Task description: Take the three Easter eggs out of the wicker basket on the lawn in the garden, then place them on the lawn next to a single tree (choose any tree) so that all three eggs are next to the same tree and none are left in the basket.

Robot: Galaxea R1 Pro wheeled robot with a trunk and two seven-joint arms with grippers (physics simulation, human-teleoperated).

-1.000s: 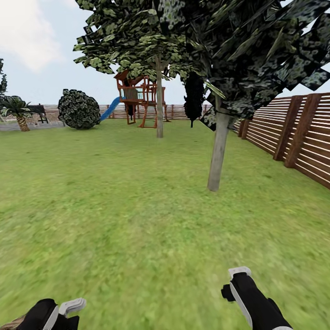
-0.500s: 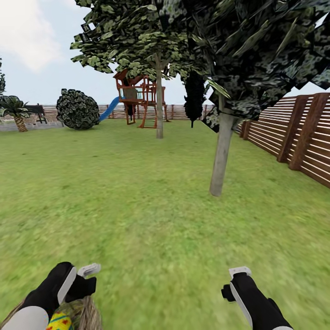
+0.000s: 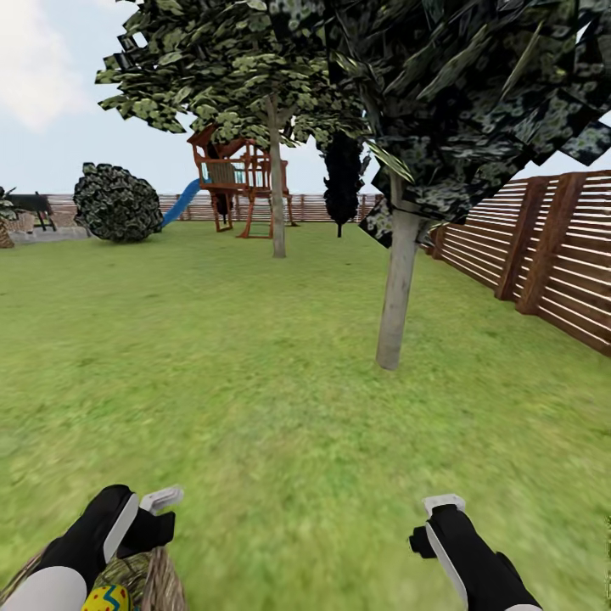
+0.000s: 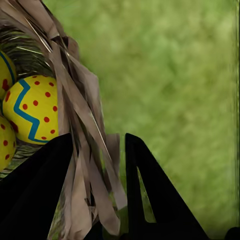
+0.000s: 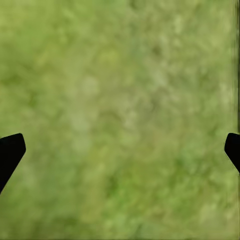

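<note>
So the left hand (image 4: pixel 95 200) is clamped on the rim of the basket (image 4: pixel 80 130), one finger inside the wicker and one outside, with the strands pinched between them. Looks like the whole basket is being carried instead of fishing the eggs out one at a time, which makes sense: one trip gets all of them near a tree. You can see the eggs (image 4: pixel 32 110) sitting inside, right by the inner finger. At least three yellow shapes show there, though two are cut off at the edge. In the head view the basket hangs low at the robot's left, under the left arm.

The right hand (image 5: pixel 120 150) is spread wide with nothing in it, just hovering over the lawn (image 3: pixel 255 382), probably kept free for picking eggs out later.

Further ahead, slightly right, stands the tree (image 3: pixel 395 288), pale trunk, dark crown, with bare grass around its base. Behind it runs the fence (image 3: pixel 543 255), and way back there's a playset (image 3: pixel 233 182).
</note>
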